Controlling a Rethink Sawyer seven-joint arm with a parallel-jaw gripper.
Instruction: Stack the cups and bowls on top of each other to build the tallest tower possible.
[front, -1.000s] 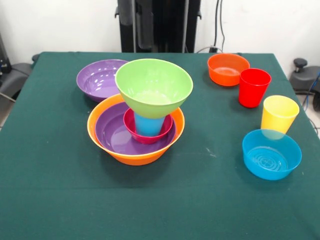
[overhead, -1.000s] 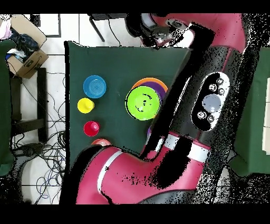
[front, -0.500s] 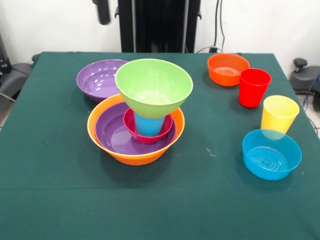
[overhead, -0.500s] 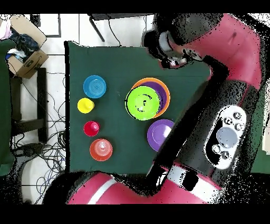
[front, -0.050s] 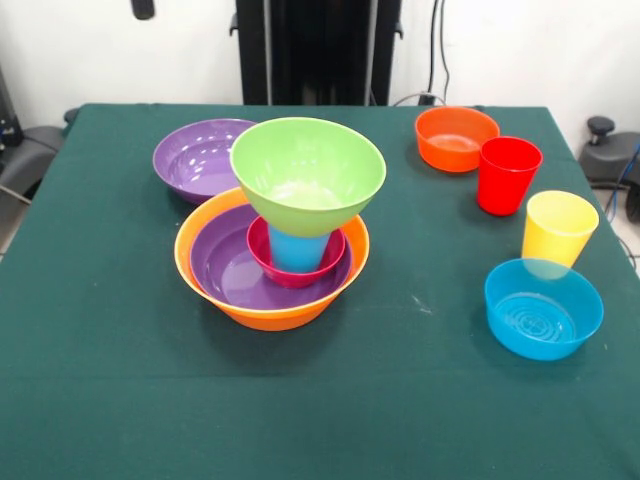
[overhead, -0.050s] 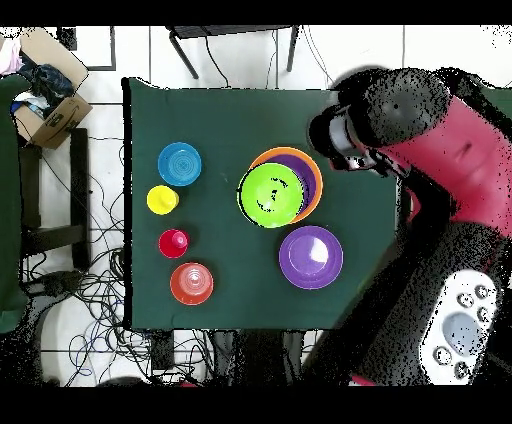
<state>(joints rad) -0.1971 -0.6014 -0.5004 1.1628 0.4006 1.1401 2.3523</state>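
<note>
The tower stands left of the table's middle. Its base is a large orange bowl (front, -0.050s: 268, 312) holding a purple bowl (front, -0.050s: 222, 268), a small pink-red bowl (front, -0.050s: 290, 277) and a blue cup (front, -0.050s: 297, 248). A lime green bowl (front, -0.050s: 308, 176) rests on the cup. Behind it, a second purple bowl (front, -0.050s: 195, 158) sits alone. At the right stand a small orange bowl (front, -0.050s: 456, 138), a red cup (front, -0.050s: 508, 175), a yellow cup (front, -0.050s: 558, 228) and a small blue bowl (front, -0.050s: 543, 308). My gripper (front, -0.050s: 143, 8) shows only as a dark tip at the top edge, high above the table's left side.
In the overhead view the red arm (overhead, -0.050s: 440, 160) covers the table's right edge beside the green bowl (overhead, -0.050s: 270, 195). The green table (front, -0.050s: 100, 400) has bare cloth in front. A cardboard box (overhead, -0.050s: 50, 105) and cables lie on the floor beside it.
The arm has swung off the table toward its side, uncovering the lone purple bowl and small orange bowl in the overhead view. The dark tip has slid left along the front view's top edge.
</note>
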